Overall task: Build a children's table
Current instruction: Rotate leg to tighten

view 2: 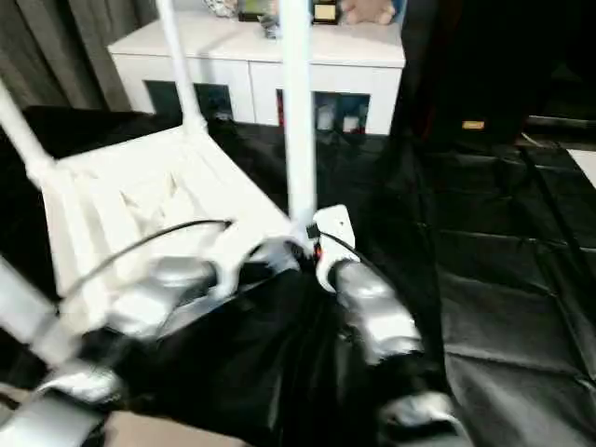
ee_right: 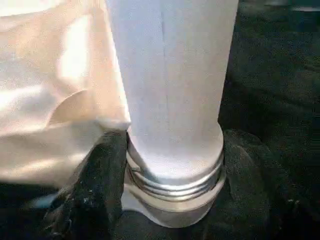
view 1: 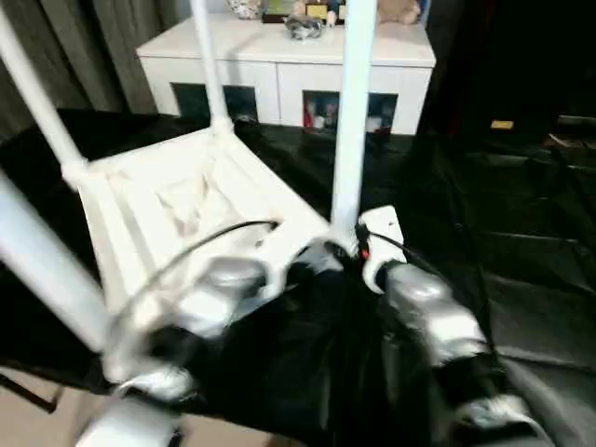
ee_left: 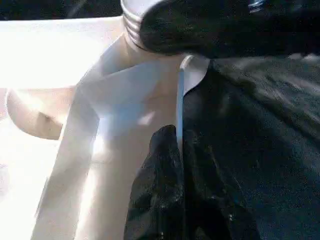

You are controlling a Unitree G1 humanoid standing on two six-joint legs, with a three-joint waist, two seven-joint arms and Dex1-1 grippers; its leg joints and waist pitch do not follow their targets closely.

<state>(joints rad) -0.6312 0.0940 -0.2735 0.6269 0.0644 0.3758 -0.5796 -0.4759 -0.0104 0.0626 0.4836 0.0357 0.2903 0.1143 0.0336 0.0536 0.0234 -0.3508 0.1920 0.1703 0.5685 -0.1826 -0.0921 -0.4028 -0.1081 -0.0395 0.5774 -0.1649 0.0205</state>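
Note:
The children's table (view 1: pixel 177 200) lies upside down on a black cloth, ribbed underside up, with its white legs pointing upward. At the near right corner, a tall leg (view 1: pixel 352 112) stands with its threaded base (ee_right: pixel 172 175) at the corner socket. My right gripper (ee_right: pixel 172 185) is closed around that base, one black finger (ee_right: pixel 95 190) on each side. Beside that corner, my left gripper (ee_left: pixel 182 200) is shut on the thin raised rim (ee_left: pixel 179 115) of the table top. Other legs rise at the back (view 1: pixel 212 65) and at the left (view 1: pixel 37 102).
A white cabinet (view 1: pixel 279 56) with dark glass doors and toys on top stands behind the work. The black cloth (view 1: pixel 521 261) spreads wide to the right. Grey curtains (view 1: pixel 84 47) hang at the back left. A black cable (view 1: pixel 186 251) loops over my left forearm.

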